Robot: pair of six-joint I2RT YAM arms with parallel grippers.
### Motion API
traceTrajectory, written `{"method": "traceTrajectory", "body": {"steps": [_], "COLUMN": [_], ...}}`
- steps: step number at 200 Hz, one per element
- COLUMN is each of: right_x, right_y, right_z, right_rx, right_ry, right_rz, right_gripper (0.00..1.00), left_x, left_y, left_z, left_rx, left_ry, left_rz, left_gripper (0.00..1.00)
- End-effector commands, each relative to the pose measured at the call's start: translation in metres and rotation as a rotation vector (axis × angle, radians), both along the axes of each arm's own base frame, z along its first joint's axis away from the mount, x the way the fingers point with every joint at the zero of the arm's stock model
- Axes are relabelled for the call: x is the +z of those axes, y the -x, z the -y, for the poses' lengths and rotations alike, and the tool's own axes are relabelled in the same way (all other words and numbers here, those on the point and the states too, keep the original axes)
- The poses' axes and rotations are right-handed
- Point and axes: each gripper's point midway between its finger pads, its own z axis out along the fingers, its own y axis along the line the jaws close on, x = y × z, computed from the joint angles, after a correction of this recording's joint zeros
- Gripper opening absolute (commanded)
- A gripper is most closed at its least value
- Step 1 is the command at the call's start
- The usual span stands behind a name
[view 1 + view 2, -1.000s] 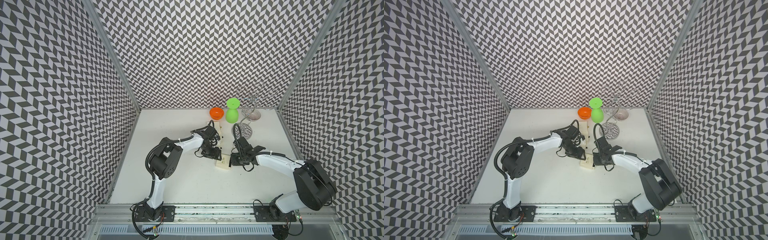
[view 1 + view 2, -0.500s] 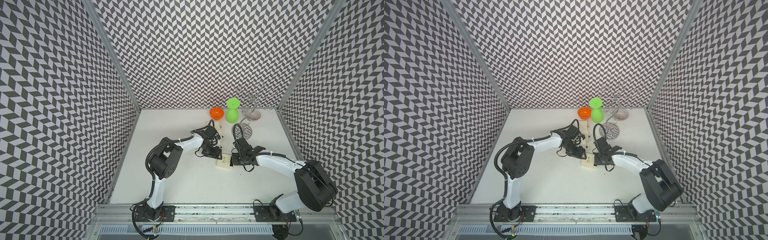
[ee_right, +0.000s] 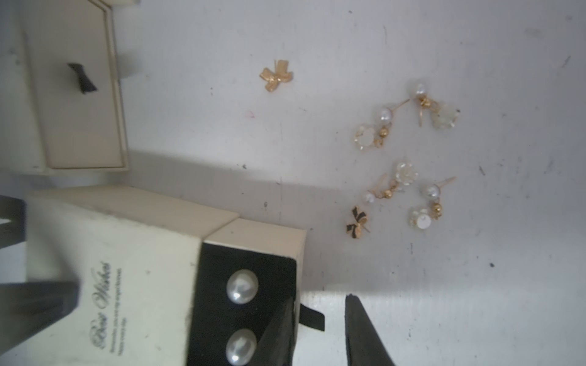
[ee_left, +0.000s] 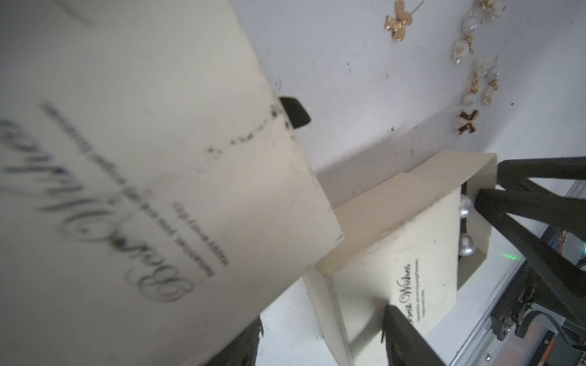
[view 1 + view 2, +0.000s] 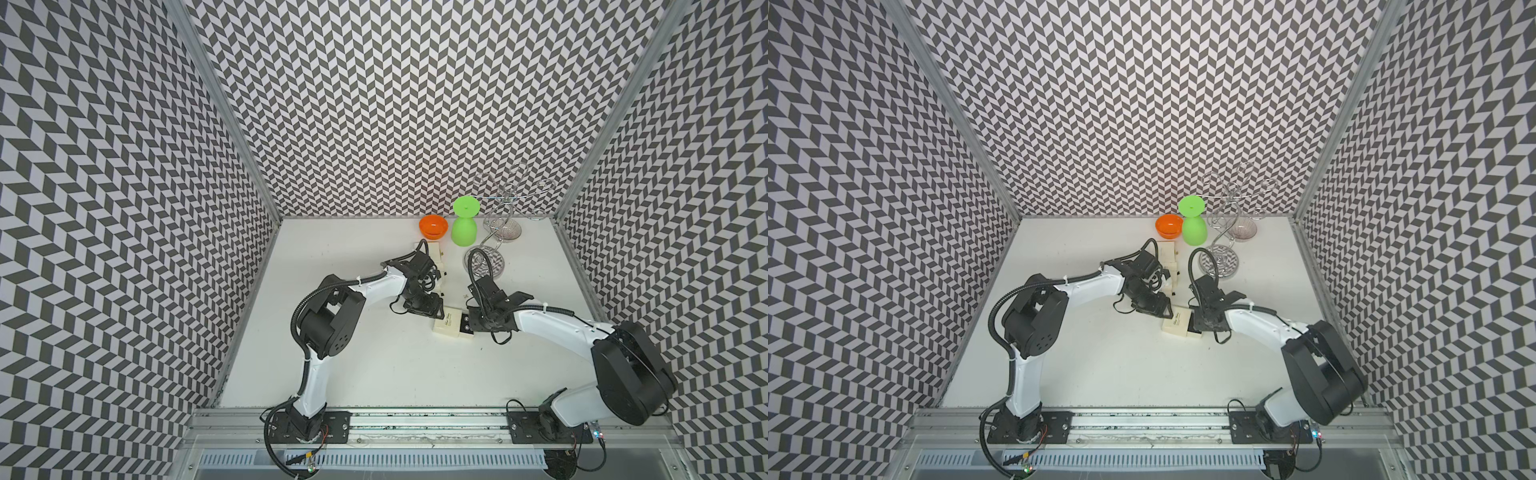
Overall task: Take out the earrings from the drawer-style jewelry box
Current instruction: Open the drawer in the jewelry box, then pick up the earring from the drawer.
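Looks like a robotics lab test cell: white tabletop (image 5: 395, 374) boxed in by chevron-print panels (image 5: 395, 104) on aluminium posts (image 5: 230, 124), left arm (image 5: 374, 286) and right arm (image 5: 552, 328) bolted to an extrusion rail (image 5: 424, 419) along the front edge, exposed cable loom (image 5: 296, 320).

In a top view, the earrings (image 5: 465, 296) at one o'clock of the jewelry box (image 5: 448, 326) are mere specks to me. At my left wrist a cream box (image 4: 126, 190) looms blurred, lettering still readable, cropped by the frame.
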Motion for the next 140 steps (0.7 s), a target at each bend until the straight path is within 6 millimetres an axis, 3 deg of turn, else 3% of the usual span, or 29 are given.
{"method": "traceTrajectory", "body": {"steps": [1, 30, 47, 115, 140], "right_x": [0.005, 0.044, 0.054, 0.028, 0.014], "right_y": [0.01, -0.01, -0.014, 0.001, 0.009], "right_z": [0.026, 0.005, -0.006, -0.035, -0.033], "right_rx": [-0.009, 0.059, 0.096, 0.181, 0.185], "right_ry": [0.09, -0.001, -0.051, -0.158, -0.135], "right_rz": [-0.004, 0.133, 0.16, 0.044, -0.002], "right_gripper": [0.28, 0.28, 0.28, 0.27, 0.27], "left_x": [-0.061, -0.061, -0.061, -0.062, -0.062], "left_y": [-0.012, -0.01, -0.011, -0.011, -0.01], "left_z": [-0.07, -0.067, -0.066, -0.064, -0.064], "left_rx": [0.101, 0.094, 0.09, 0.083, 0.081], "left_ry": [-0.308, -0.307, -0.307, -0.304, -0.305], "left_rz": [0.006, 0.006, 0.009, 0.009, 0.007], "left_gripper": [0.63, 0.63, 0.63, 0.63, 0.63]}}
